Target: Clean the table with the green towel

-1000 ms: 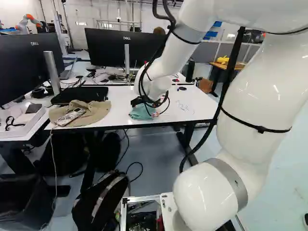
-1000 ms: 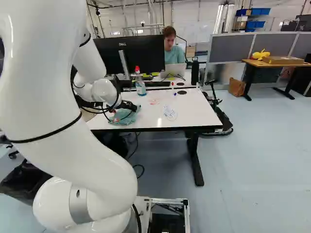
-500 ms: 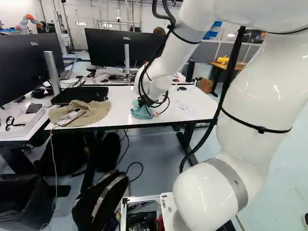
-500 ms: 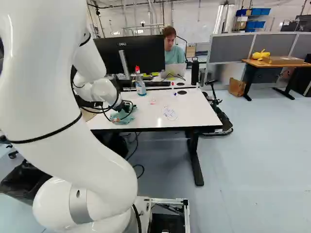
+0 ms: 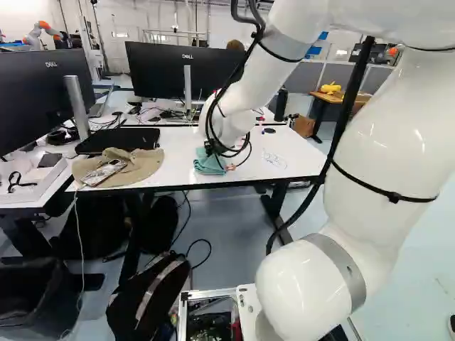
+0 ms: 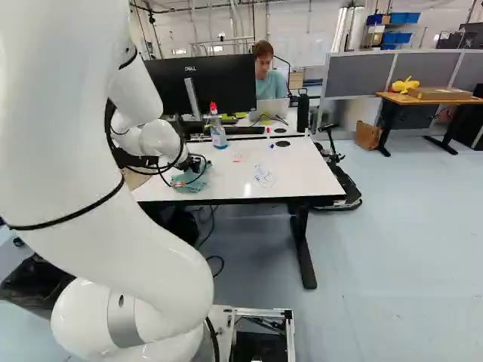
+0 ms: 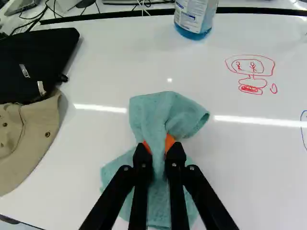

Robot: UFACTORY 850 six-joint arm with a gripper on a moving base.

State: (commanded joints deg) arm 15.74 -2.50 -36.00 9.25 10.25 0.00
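A white worktop bears a red drawing, a blue drawing, a towel, a bottle near its far edge, and a hat touching a black case.

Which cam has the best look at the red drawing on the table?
Wrist view: the red drawing is large and unobstructed there, its two stick figures distinct. The right base view has it only as a small, faint red mark. In the left base view I can't make it out.
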